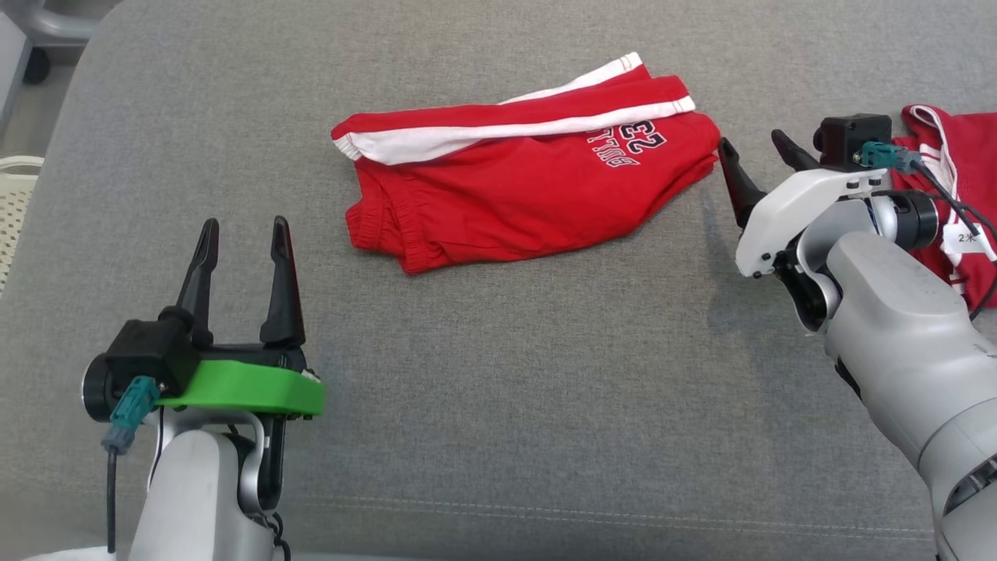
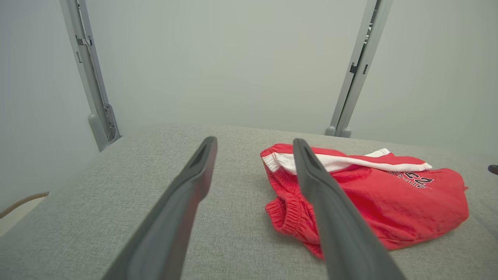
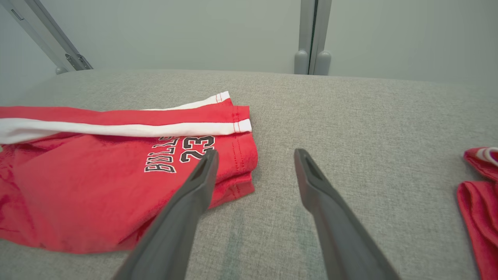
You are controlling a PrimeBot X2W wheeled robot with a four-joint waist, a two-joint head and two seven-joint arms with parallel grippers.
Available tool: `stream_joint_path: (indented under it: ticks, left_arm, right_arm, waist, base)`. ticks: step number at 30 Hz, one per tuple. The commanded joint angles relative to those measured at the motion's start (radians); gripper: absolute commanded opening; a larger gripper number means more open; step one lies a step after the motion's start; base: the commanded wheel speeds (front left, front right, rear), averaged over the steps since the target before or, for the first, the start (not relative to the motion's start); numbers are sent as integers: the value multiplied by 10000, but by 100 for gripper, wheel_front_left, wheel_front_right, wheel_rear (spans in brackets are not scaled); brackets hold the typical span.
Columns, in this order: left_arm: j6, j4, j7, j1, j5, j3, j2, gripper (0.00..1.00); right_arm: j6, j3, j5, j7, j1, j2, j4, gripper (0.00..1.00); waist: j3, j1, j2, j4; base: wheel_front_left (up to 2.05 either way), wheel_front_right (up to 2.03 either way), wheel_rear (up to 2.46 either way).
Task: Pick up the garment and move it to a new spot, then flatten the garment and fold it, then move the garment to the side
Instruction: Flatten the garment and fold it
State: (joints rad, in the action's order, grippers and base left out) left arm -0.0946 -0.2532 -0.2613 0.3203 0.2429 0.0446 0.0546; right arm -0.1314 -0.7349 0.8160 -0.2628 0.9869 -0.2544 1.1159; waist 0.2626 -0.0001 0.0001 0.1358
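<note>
A folded pair of red jersey shorts with a white side stripe (image 1: 530,195) lies on the far middle of the grey woven fabric surface (image 1: 545,374). Its long axis runs left to right, with the gathered elastic waistband at the left end and the stitched leg hems at the right. The stripe follows the far edge. In the head view the dark print reads sideways; the right wrist view shows the shorts (image 3: 97,186) with it also sideways as "BULLS 23", along with the layered hem edges. The left wrist view shows the shorts (image 2: 408,202) from the crinkled waistband end, and grey metal posts (image 2: 360,66) against a pale wall. The left pincer (image 1: 244,226), on a green collar, hangs near and left of the shorts, fingers apart, nothing between them. The right pincer (image 1: 752,140), in a white housing, sits just beside the hem end, fingers also apart and empty. A second red and white garment (image 1: 962,156) lies at the far right, and a white perforated basket (image 1: 15,202) stands at the left edge.
</note>
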Motion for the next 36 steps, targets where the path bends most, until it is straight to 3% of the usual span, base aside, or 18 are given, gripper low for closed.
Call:
stream_joint_path:
  ticks: [1,18,31,32,34,35,36]
  left_arm:
    - [84,167,-31,-296,-80,23,-18,100]
    - [508,741,-31,-709,21,741,-36,100]
    - [665,793,-31,-801,139,936,-36,100]
    - [677,776,-31,-801,142,931,-36,100]
    - [693,720,-31,-790,160,933,-36,100]
    - [688,704,-31,-776,178,938,-36,100]
    - [695,693,-31,-759,189,951,-36,100]
  right_arm:
    - [17,-76,156,-39,-112,-10,170,100]
    - [17,-214,923,217,433,-138,1349,100]
    - [17,-62,1065,1000,289,-193,1739,100]
    - [17,-62,1057,1063,244,-183,1750,90]
    - [17,-56,1055,1122,179,-147,1761,20]
    - [17,-49,1057,1086,172,-136,1765,0]
    - [17,-42,1057,1023,170,-138,1764,0]
  waist:
    - [-12,1,-1,156]
    - [394,1,-1,1262]
    - [619,1,-1,1654]
    - [614,1,-1,1644]
    - [589,1,-1,1616]
    - [575,1,-1,1596]
    - [559,1,-1,1574]
  base:
    - [0,0,0]
    - [0,0,0]
    - [0,0,0]
    - [0,0,0]
    - [0,0,0]
    - [0,0,0]
    - [0,0,0]
